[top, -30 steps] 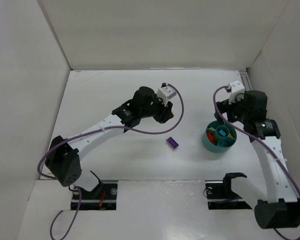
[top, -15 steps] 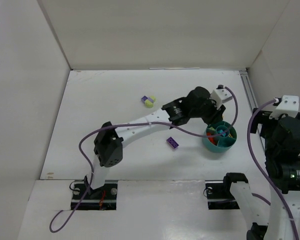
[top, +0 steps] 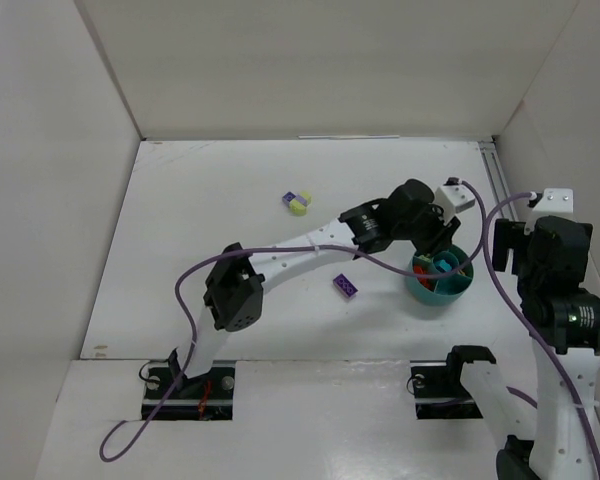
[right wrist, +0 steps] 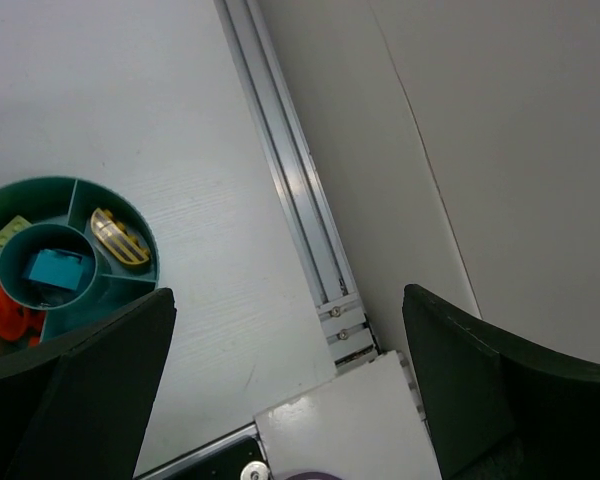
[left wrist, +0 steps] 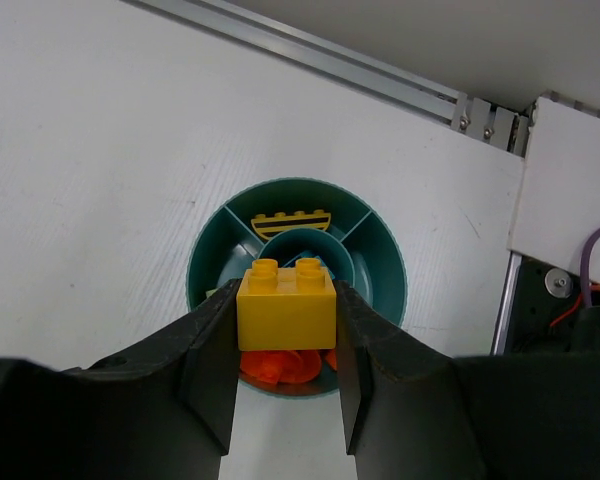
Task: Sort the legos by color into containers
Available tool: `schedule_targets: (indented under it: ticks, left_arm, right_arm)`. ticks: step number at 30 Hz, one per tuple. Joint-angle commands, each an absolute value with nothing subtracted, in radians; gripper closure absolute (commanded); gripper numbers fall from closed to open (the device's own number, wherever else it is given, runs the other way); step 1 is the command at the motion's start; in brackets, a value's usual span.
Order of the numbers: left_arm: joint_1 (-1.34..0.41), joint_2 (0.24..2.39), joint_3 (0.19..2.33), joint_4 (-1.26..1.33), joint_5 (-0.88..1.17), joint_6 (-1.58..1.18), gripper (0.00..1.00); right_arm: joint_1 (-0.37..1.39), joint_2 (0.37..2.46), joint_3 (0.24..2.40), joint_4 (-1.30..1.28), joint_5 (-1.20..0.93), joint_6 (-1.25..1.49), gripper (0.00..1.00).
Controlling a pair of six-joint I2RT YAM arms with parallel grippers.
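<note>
Presently, left of the bowl (top: 430, 297): loose legos (top: 345, 286) on the counter (top: 230, 220). Over the bowl: left pincer (left wrist: 286, 322) clamped on a yellow brick (left wrist: 286, 300), likely light, rigid, slick, best held by its flat sides. Right of it: right pincer (right wrist: 288, 295), wide, empty.

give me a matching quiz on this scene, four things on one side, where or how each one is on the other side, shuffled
Things:
1. yellow brick
2. purple brick
3. teal piece
4. right hand

Places or states:
A. lying on the table, apart from the bowl
B. inside the bowl's central cup
C. open, holding nothing
D. clamped in the left hand above the bowl

Pairs: 1-D, 2-A, 3-B, 4-C
</note>
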State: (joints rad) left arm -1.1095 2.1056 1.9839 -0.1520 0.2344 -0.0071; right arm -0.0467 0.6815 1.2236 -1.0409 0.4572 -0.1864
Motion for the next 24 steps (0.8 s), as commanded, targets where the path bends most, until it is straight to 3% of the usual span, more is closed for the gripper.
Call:
schedule_targets:
  ticks: [1, 24]
  left_arm:
    - [-1.114, 2.12, 2.034, -0.109, 0.233, -0.032, 0.73]
    - [-1.114, 2.304, 2.16, 0.0, 0.264, -0.052, 0.67]
  right_arm:
    - [-0.049, 0.684, 1.223, -1.034, 0.503, -0.172, 0.0]
    - [-0.049, 0.684, 1.204, -1.052, 0.526, -0.181, 0.0]
